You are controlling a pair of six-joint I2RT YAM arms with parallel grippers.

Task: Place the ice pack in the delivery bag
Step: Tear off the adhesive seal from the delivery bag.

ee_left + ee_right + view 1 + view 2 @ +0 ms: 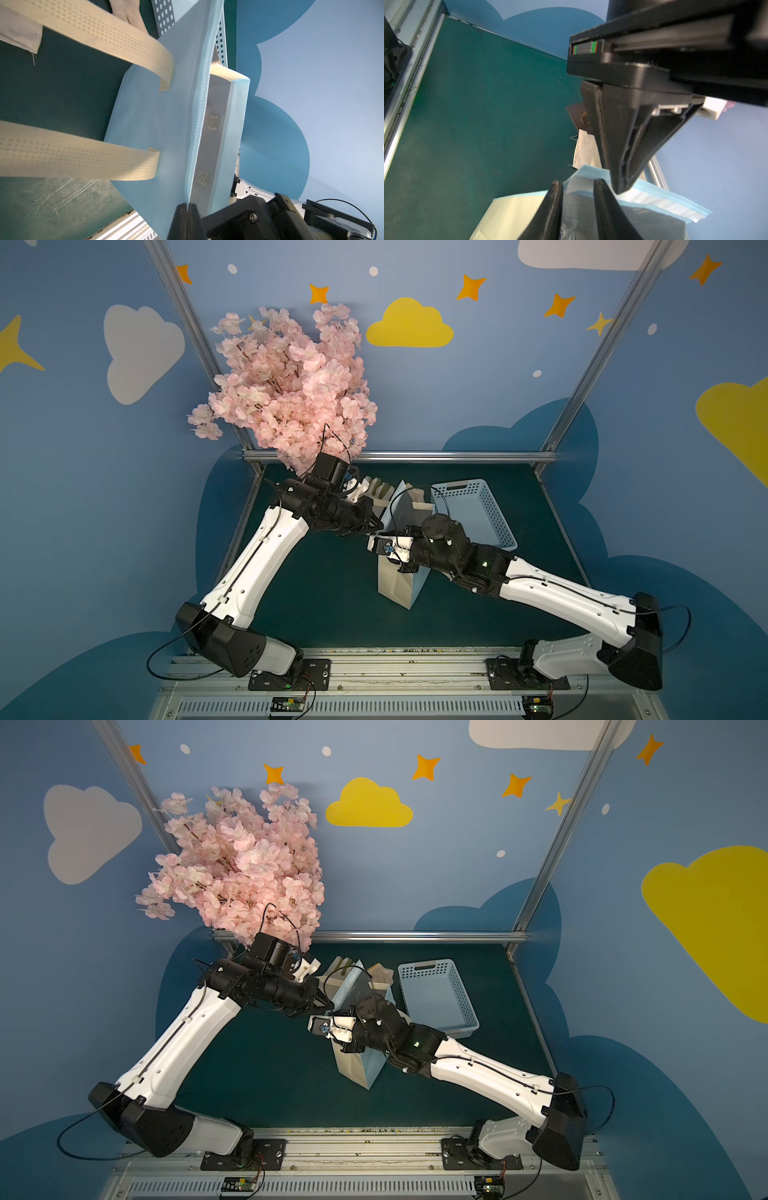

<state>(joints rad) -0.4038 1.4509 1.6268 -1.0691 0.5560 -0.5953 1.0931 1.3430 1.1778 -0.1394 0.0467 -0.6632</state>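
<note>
The delivery bag [399, 585] stands upright in mid-table, light blue with cream side panels, seen in both top views [357, 1069]. My left gripper [188, 205] is shut on the bag's near blue rim, holding the mouth apart; its cream handles [104, 35] hang outward. My right gripper [578, 181] hangs over the mouth, pointing down into the silver lining, its fingers [554, 207] apart with only lining between them. Low between them, inside the bag, a pale dotted pouch with a blue mark [564, 231] shows; it looks like the ice pack, mostly hidden.
A light blue perforated basket [478, 510] stands right behind the bag. Beige gloves [376, 487] lie at the back beside the left wrist. A pink blossom bush [291, 385] overhangs the back left corner. Metal rails edge the green table [332, 593].
</note>
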